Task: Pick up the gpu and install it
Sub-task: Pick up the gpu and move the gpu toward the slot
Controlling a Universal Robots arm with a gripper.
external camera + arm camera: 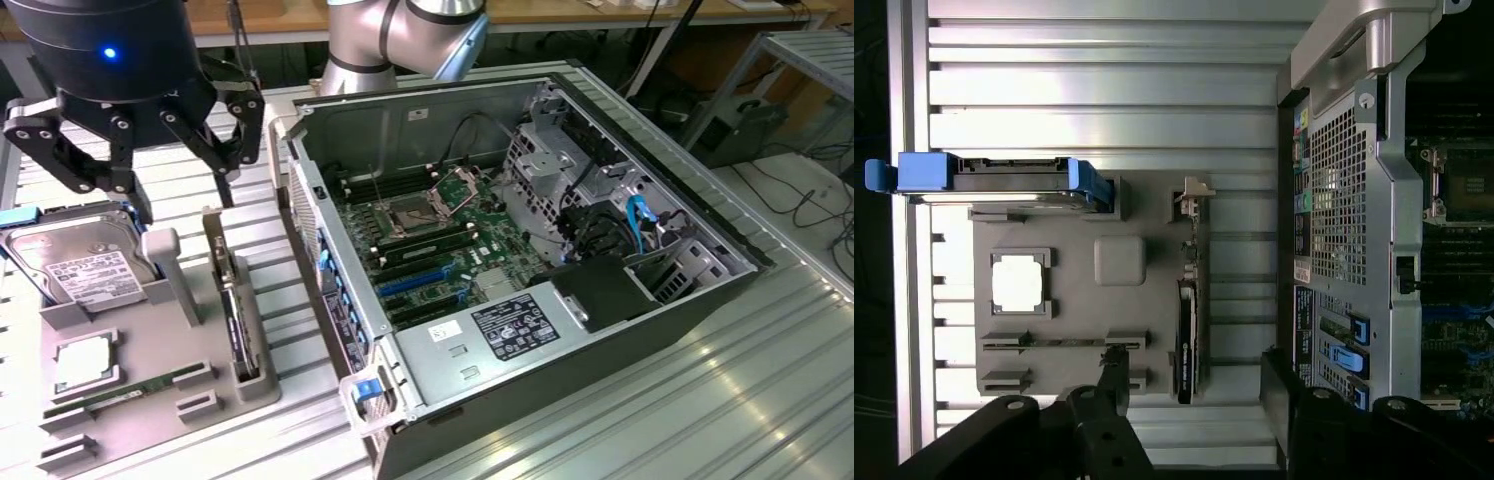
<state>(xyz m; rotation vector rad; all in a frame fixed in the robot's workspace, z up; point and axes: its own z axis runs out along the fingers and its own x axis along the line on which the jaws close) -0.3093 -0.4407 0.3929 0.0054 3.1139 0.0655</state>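
The gpu [236, 312] is a thin dark card standing on edge in a slot along the side of the grey holder [160, 345] nearest the computer case. Its pale metal bracket [214, 240] sits at the far end. My gripper [176, 178] hangs above the holder's back part, open, with nothing between its black fingers [224, 160]. In the wrist view the gpu [1186, 335] lies directly below, and my gripper [1194, 385] straddles one end of it from above, its fingertips [1116, 372] spread to either side.
An open computer case [694, 300] lies at the exterior view's right, with the motherboard's blue card slots [411, 285] exposed. The holder also carries a hard drive [78, 265], a processor chip [83, 362] and a green RAM stick [127, 390]. Everything sits on a ribbed metal table [747, 400].
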